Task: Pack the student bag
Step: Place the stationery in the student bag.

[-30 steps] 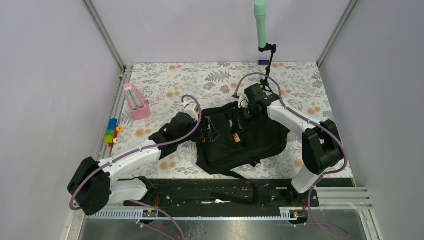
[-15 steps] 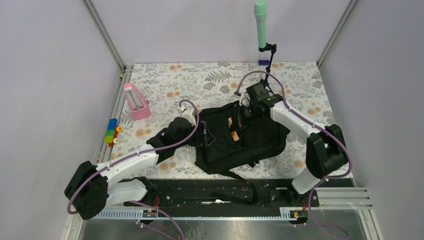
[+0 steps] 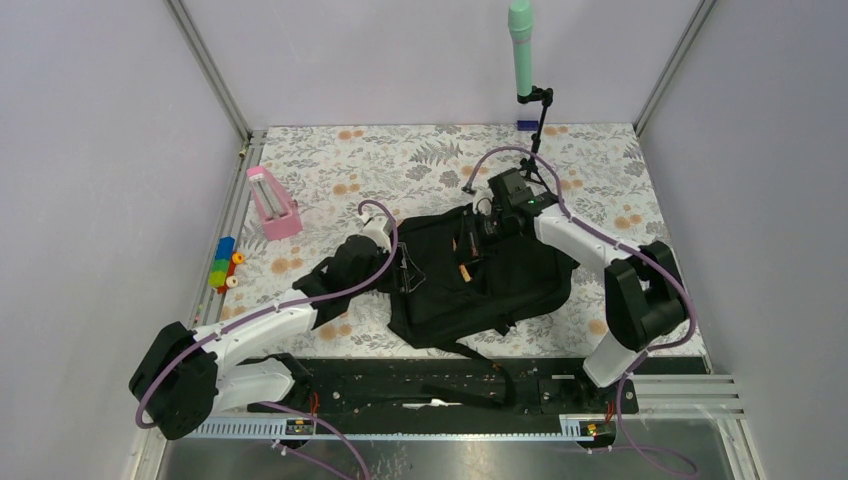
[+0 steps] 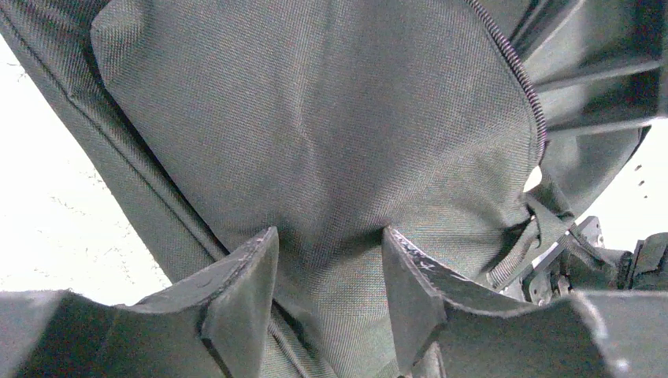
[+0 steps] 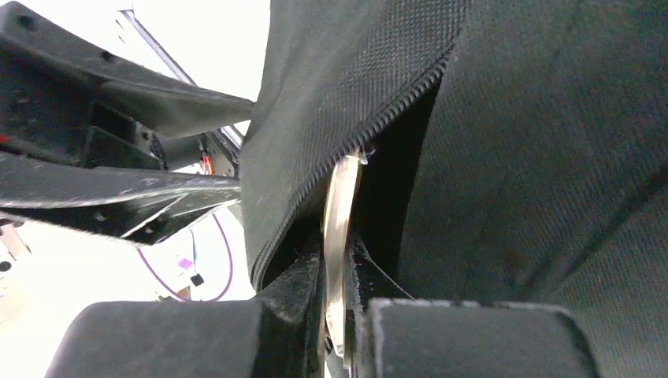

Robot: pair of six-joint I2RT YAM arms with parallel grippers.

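Note:
The student bag (image 3: 500, 285), a large black backpack, lies flat mid-table, with a small orange thing (image 3: 463, 270) showing in its open slit. My left gripper (image 3: 398, 268) is at the bag's left edge. In the left wrist view it (image 4: 327, 232) is closing over the bag fabric (image 4: 315, 134), its fingers still apart. My right gripper (image 3: 478, 232) is at the bag's top. In the right wrist view it (image 5: 337, 252) is shut on the metal zip pull (image 5: 342, 201), beside the zip teeth (image 5: 394, 98).
A pink holder (image 3: 272, 203) and coloured blocks (image 3: 224, 265) sit at the left. A green cylinder (image 3: 521, 45) on a black stand (image 3: 540, 125) rises at the back. A bag strap (image 3: 485, 362) trails over the near rail.
My right gripper has moved a little left along the bag with the zip pull. Less of the orange things shows in the slit. My left gripper has shifted slightly left and nearer.

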